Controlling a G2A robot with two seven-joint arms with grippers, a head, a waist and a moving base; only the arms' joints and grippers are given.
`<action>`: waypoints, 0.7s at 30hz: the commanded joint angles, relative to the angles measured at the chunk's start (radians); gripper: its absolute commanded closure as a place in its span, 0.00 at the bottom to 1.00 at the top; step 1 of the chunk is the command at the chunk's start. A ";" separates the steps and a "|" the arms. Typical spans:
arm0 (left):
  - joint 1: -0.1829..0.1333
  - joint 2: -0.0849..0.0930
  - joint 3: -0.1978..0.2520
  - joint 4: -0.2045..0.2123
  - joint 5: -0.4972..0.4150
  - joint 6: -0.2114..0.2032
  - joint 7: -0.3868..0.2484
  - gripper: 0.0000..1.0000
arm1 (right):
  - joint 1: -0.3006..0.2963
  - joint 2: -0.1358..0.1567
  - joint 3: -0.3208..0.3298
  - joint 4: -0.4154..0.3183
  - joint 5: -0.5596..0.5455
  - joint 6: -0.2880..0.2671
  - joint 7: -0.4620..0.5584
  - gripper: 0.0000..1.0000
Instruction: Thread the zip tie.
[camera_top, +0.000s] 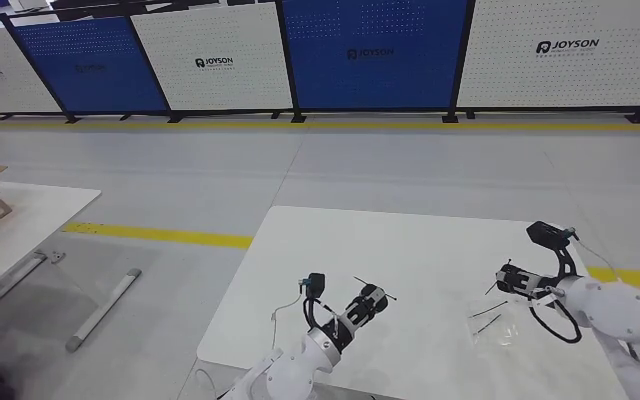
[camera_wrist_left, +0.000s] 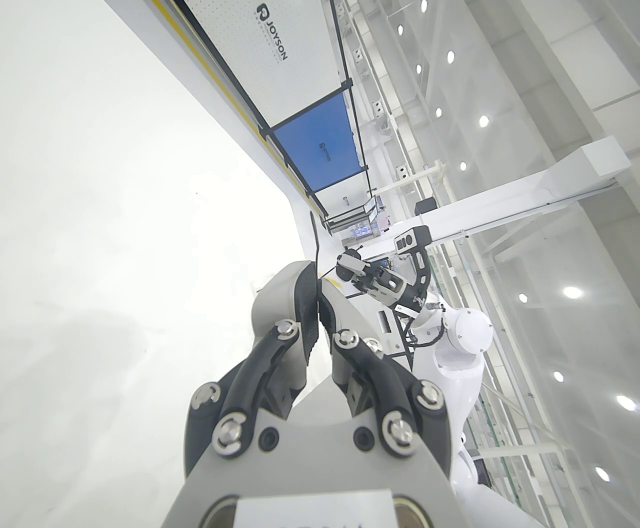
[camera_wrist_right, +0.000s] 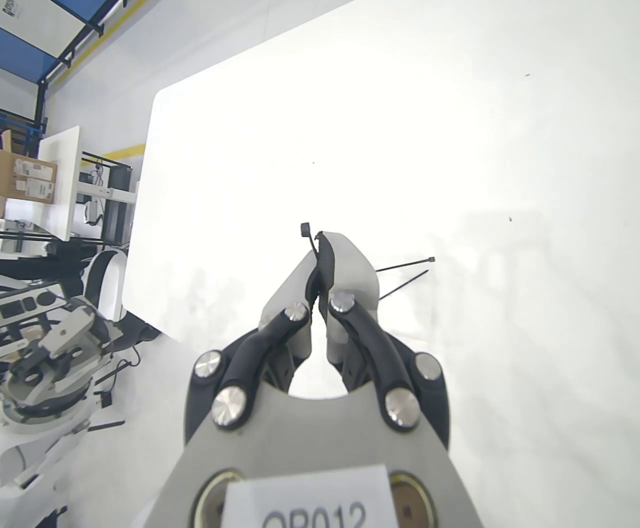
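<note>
As I read the top view, the white desk (camera_top: 420, 240) fills the lower middle, and both arms sit over it, well apart. My left arm (camera_top: 300, 365) comes in from the near edge and slants toward the far right. The right arm (camera_top: 600, 305) comes in from the right edge with its wrist bent, aimed left toward the desk's middle. I see the left jaws closed tight on a black zip tie (camera_wrist_left: 314, 235); the strap lies crosswise to the jaws, one end standing out past the tips. The right jaws are likewise pinched together on a second tie (camera_wrist_right: 306, 231), whose square head pokes out just beyond the tips. The rest of that strap I cannot follow. Two spare ties (camera_wrist_right: 406, 265) lie flat on the desk near the right jaws, roughly side by side, their long axes pointing away from the jaws, one with its head at the far end.
</note>
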 joint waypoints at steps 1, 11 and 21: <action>-0.017 -0.008 0.029 0.008 0.037 0.009 0.058 1.00 | 0.000 0.000 0.000 0.000 0.000 0.000 0.000 1.00; -0.080 -0.035 0.127 0.101 0.146 0.036 0.195 1.00 | 0.000 0.000 0.000 0.000 0.000 0.000 0.000 1.00; -0.080 -0.035 0.127 0.101 0.146 0.036 0.195 1.00 | -0.077 -0.037 -0.030 -0.076 0.032 0.000 -0.242 1.00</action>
